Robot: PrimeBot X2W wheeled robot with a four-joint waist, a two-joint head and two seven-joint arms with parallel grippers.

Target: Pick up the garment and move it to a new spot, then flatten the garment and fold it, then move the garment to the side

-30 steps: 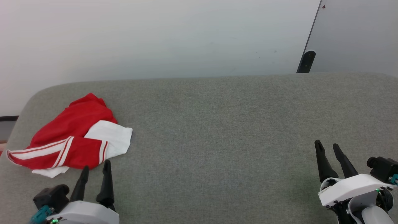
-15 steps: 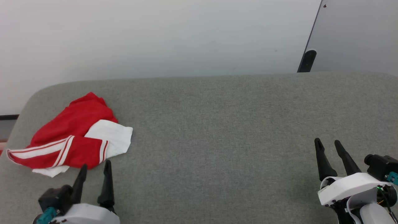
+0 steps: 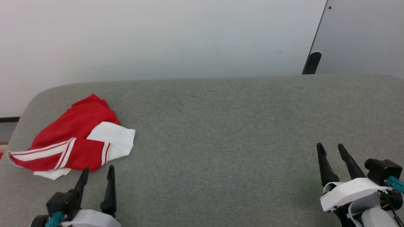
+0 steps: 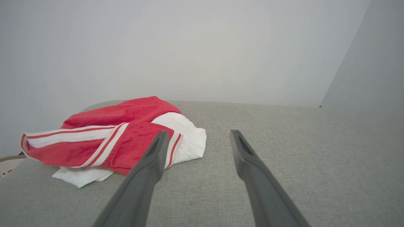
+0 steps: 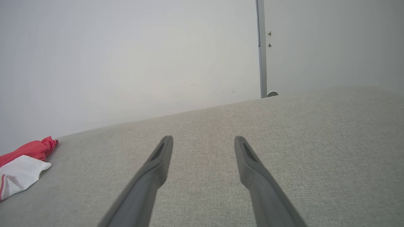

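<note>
Both arms sit low at the near edge of the grey fabric table (image 3: 221,126), fingers pointing toward the far edge. The left end effector (image 3: 98,168) is by the near left corner, fingers spread wide with nothing between them, tips just short of the garment (image 3: 75,135). The right end effector (image 3: 329,145) is over by the near right corner, also spread and empty, well apart from the cloth. The garment lies crumpled at the table's left end, red with a white sleeve and striped trim showing. A plain pale wall (image 3: 157,37) sits behind.

crumpled red-and-white garment (image 4: 120,138) on grey cushion (image 4: 315,164), spread gripper (image 4: 197,138) just beside
</note>
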